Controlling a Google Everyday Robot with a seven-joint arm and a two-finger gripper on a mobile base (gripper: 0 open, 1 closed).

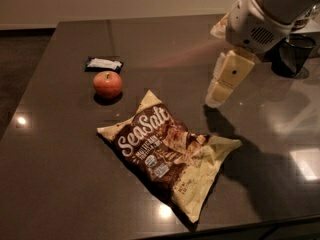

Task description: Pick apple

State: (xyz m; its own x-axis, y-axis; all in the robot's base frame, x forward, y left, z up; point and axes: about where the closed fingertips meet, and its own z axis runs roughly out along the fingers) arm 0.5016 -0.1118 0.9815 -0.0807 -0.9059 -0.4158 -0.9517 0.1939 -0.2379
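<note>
**A:** Where is the apple [107,84] sitting?

**B:** It is sitting on the dark desk [60,149], toward the far left; its red-orange skin is facing the camera and its stem dimple is pointing up; a small dark packet [104,63] with a white label is lying just behind it.

**A:** And the gripper [215,102]?

**B:** It is hanging above the desk on the right, angled down and to the left from the white arm [260,19]; its cream tip is hovering over bare desk, touching nothing; it is showing as one pale block from this side, so whether it is parted or closed I cannot tell.

**A:** How is the apple lying relative to it?

**B:** Well apart; the apple is resting to the left of the tip, at about the same depth on the desk; nothing is gripping it.

**A:** Anything between them?

**B:** A crumpled brown and cream chip bag [167,156] lettered "SeaSalt" is lying flat nearer the camera; its far corner is poking up into the gap between the apple and the gripper; it is touching neither.

**A:** Anything else?

**B:** A black mesh cup [292,54] is standing at the far right, behind the arm; the arm's shadow is falling on the desk to the right of the bag.
</note>
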